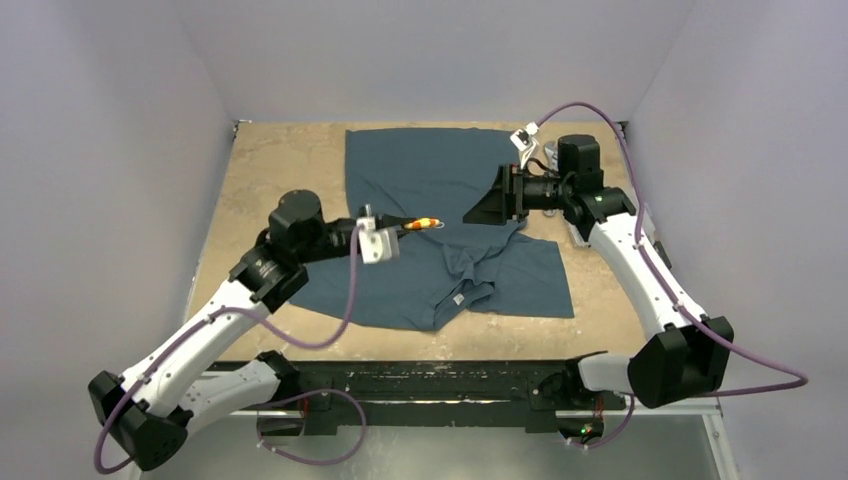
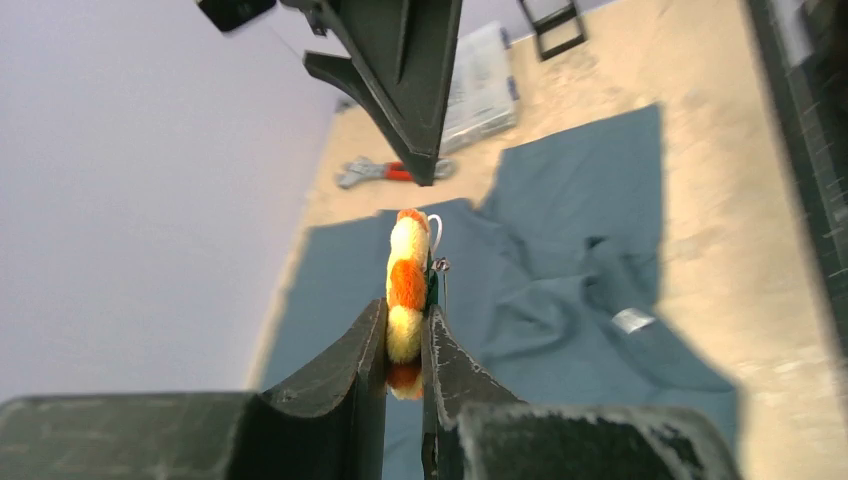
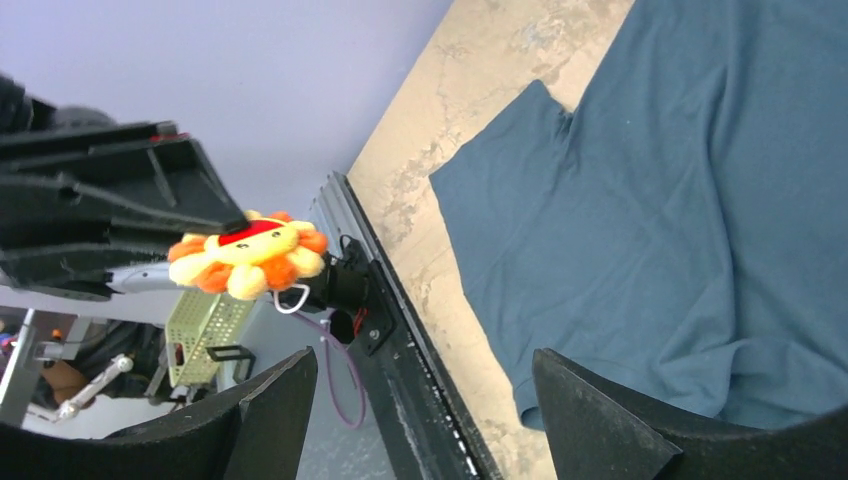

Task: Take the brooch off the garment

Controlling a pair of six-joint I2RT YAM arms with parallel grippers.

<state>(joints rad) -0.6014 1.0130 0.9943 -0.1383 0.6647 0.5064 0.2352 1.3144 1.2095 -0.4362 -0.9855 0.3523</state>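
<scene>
Plush flower-shaped brooch (image 2: 406,290), yellow-orange petals and red centre, held clear of the slate-blue fabric T-shirt (image 1: 430,170).
We judge removal done; work on it with the right gripper, then setting it down, seem left. Our left gripper (image 2: 405,312) pinches the soft badge edge-on. A metal pin (image 2: 440,266) shows behind it, open or fastened we cannot tell. The T-shirt lies rumpled on the tan speckled tabletop (image 1: 280,160). The right gripper (image 3: 420,370) hovers nearby, jaws spread, empty.
</scene>
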